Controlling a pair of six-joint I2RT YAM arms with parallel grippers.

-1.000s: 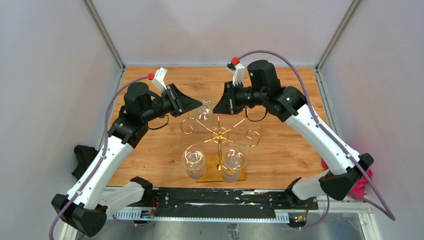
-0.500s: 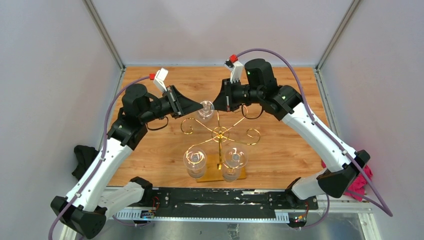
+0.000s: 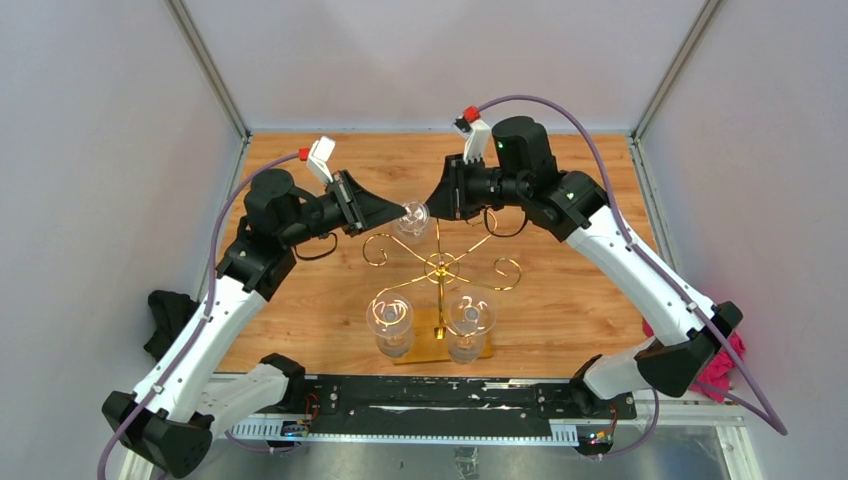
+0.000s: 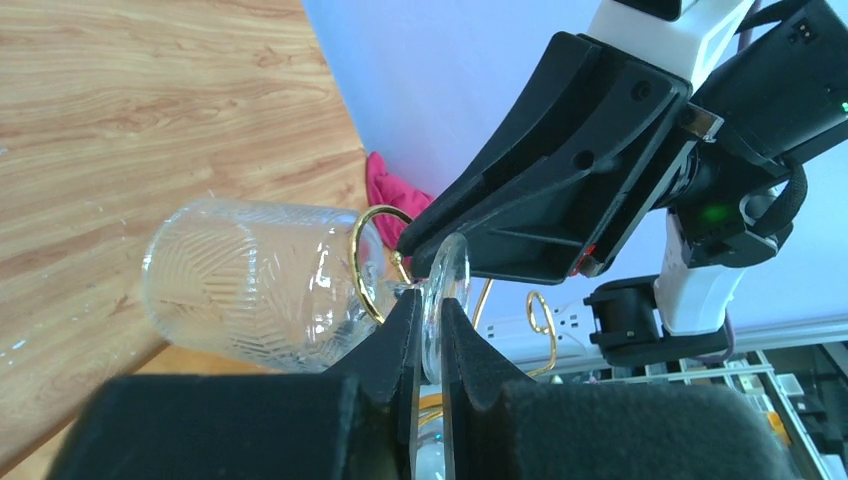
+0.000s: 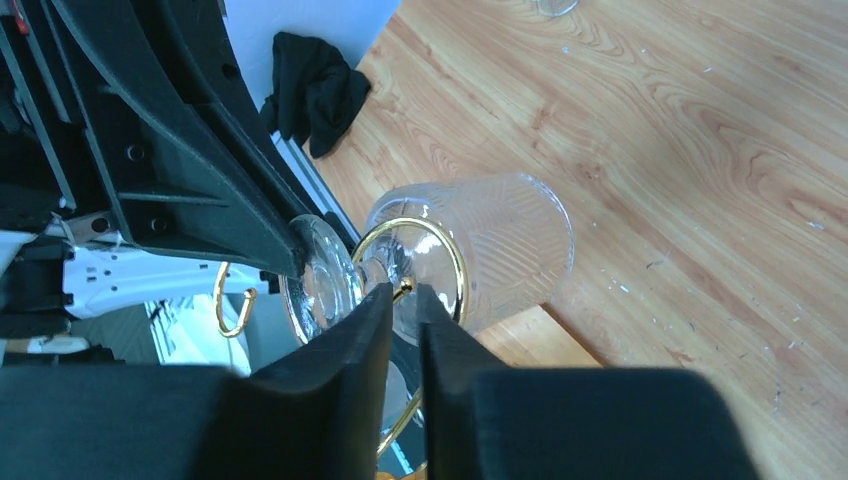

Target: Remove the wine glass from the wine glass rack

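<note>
Wine glass: the wine glass (image 3: 412,215) hangs at the far side of the wine glass rack (image 3: 440,268); its stem passes through a gold scroll loop (image 5: 455,265), which sits between bowl and foot
Left gripper: the left gripper (image 4: 427,310) is pressed together on the rim of the glass's foot disc
Right gripper: the right gripper (image 5: 404,295) has its fingers a sliver apart at the gold loop, beside the foot disc; I cannot tell whether they pinch the glass
Progress: the glass is grasped but not yet off the rack; what is left, by my reading, is to slide the stem out of the loop and carry the glass away
Contents: the bowl looks empty (clear ribbed glass, with wood showing through)
Other glasses: a second glass (image 3: 388,322) and a third glass (image 3: 468,320) sit at the rack's near side over the wooden base (image 3: 428,352); nothing shows inside them
</note>
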